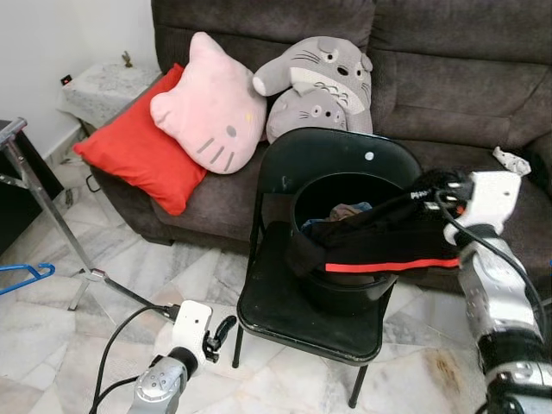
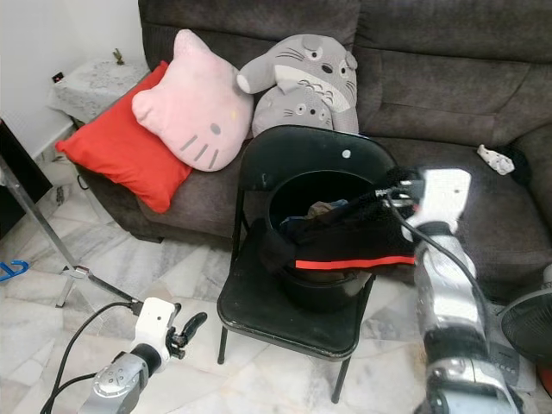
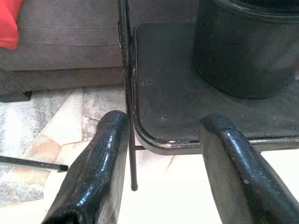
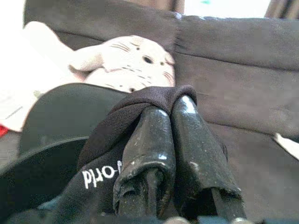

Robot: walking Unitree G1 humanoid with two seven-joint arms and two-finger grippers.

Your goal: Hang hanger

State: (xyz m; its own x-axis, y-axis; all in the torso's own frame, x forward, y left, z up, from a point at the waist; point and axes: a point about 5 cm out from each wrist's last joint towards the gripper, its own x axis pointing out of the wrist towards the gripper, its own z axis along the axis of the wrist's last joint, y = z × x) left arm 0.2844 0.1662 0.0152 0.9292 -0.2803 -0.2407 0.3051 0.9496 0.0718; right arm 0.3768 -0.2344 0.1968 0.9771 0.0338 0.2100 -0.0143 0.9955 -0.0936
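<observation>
A black garment with a red stripe (image 1: 388,246) hangs out of a black bucket (image 1: 345,293) that stands on a black folding chair (image 1: 285,315). My right gripper (image 1: 429,183) is above the bucket's right rim, shut on the garment's top edge; the cloth wraps over its fingertips (image 4: 154,121). More clothes lie inside the bucket. A blue hanger (image 1: 24,276) shows at the far left, low down near a metal stand (image 1: 52,220). My left gripper (image 1: 220,332) hovers low by the chair's front left corner, open and holding nothing, with the chair's seat edge (image 3: 196,144) just ahead of it.
A dark sofa (image 1: 448,78) behind the chair carries a red cushion (image 1: 138,151), a pink cat pillow (image 1: 211,108) and grey plush toys (image 1: 319,82). The stand's legs spread over the marble floor at the left. A fan (image 2: 526,323) stands at the right.
</observation>
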